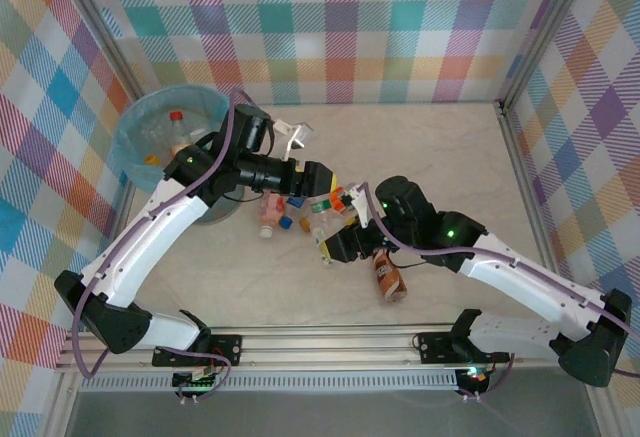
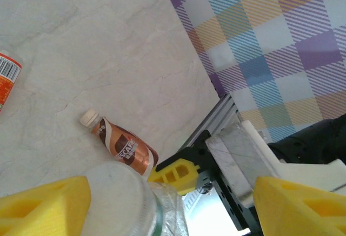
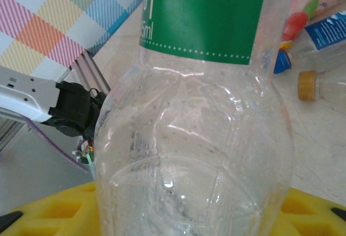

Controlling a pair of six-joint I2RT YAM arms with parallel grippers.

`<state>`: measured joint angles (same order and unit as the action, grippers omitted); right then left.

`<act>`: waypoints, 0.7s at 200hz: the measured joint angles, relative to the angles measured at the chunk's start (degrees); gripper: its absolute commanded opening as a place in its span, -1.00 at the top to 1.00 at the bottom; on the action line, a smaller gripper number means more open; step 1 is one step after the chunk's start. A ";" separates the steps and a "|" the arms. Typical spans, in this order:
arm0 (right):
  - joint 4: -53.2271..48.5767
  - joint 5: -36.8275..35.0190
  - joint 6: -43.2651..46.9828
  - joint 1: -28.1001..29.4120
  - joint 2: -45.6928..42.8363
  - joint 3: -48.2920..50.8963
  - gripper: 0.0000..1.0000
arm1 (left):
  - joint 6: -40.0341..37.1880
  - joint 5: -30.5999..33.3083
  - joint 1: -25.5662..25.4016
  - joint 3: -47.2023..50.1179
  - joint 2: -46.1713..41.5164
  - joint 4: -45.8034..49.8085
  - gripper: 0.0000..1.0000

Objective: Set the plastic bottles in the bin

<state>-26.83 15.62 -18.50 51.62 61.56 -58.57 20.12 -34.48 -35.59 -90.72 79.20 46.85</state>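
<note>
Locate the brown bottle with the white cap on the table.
In the top view, the brown bottle lies flat right of centre, on the near side of the right gripper.

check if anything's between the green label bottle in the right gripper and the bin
Yes: the left arm lies across the straight line from the green-label bottle to the bin, with loose bottles on the table beside it.

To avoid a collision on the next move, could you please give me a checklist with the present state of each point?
1. Clear bottle sits between the right fingers: ok.
2. Right grip firm on it: cannot tell.
3. Left fingers open: ok.
4. Fingers of the two arms well apart: not ok, they are close together above the bottle pile.
5. Bin has room for more: ok.
</note>
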 measured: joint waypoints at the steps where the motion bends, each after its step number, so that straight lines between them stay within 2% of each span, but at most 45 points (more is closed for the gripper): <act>1: 0.02 0.07 -0.02 0.02 -0.07 -0.02 -0.10 | -0.04 0.00 0.00 0.00 0.00 0.02 -0.65; 20: 0.26 0.28 0.00 0.13 -0.85 0.00 -0.10 | -0.17 0.00 0.00 -0.17 0.00 0.07 -0.64; 75: -0.11 0.17 -0.04 0.13 -1.53 0.00 -0.10 | -0.57 -0.48 0.11 -0.42 0.70 0.09 -0.32; 99: -0.39 -0.17 -0.31 0.13 -2.40 0.20 -0.11 | -0.63 -0.98 0.11 -0.63 1.11 0.09 -0.34; 140: 0.24 -0.39 -0.35 0.17 -3.69 1.36 -0.11 | -0.61 -2.56 0.11 -0.68 1.11 0.04 -0.51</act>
<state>-26.59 15.22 -18.85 51.79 57.87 -57.21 19.51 -37.04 -35.48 -91.39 80.31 46.89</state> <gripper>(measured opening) 0.557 0.741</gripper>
